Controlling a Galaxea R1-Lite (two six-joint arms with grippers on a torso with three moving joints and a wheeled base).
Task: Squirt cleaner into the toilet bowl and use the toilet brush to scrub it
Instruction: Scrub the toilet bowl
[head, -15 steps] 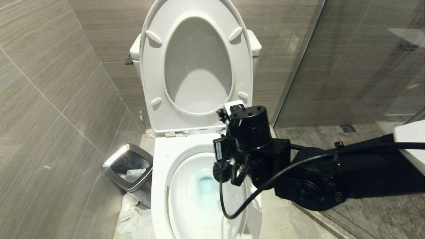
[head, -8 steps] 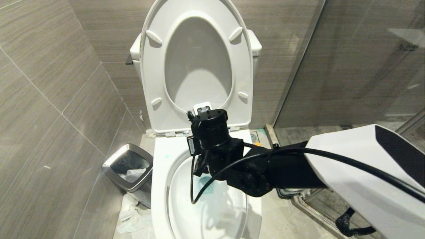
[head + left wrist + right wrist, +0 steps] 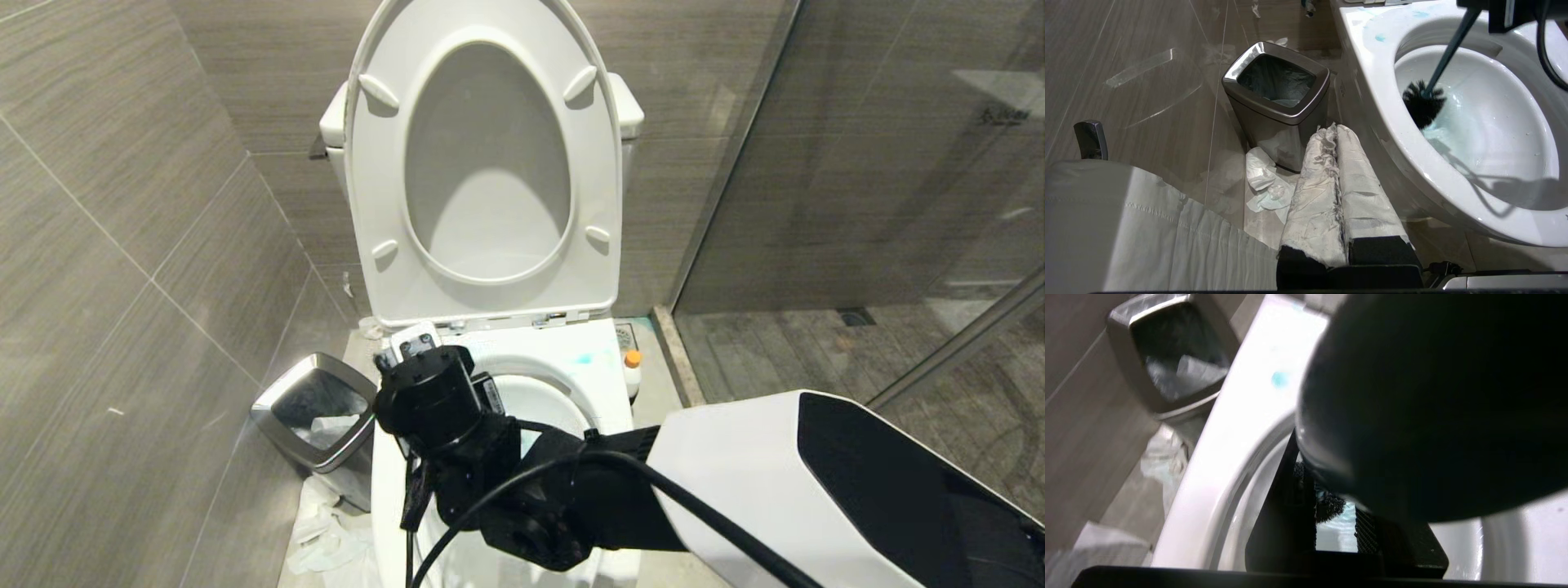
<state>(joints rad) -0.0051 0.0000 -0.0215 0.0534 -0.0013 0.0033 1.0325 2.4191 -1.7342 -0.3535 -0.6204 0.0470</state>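
Note:
The white toilet bowl stands with seat and lid raised, turquoise liquid at its bottom. My right gripper is shut on the teal handle of the toilet brush, over the bowl's left side. The brush's black bristle head presses against the bowl's left inner wall. In the right wrist view the handle's dark end fills most of the picture. The cleaner, a small white bottle with an orange cap, stands on the floor right of the toilet. My left gripper, fingers wrapped in white, is shut and empty, low beside the bowl.
A steel-rimmed waste bin stands left of the toilet, with crumpled tissues on the floor before it. A tiled wall runs along the left, and a glass shower partition along the right. Blue drops mark the toilet rim.
My right arm has swung from the bowl's right side across to its left, sweeping the brush head to the left wall. The cleaner, hidden behind the arm before, now shows.

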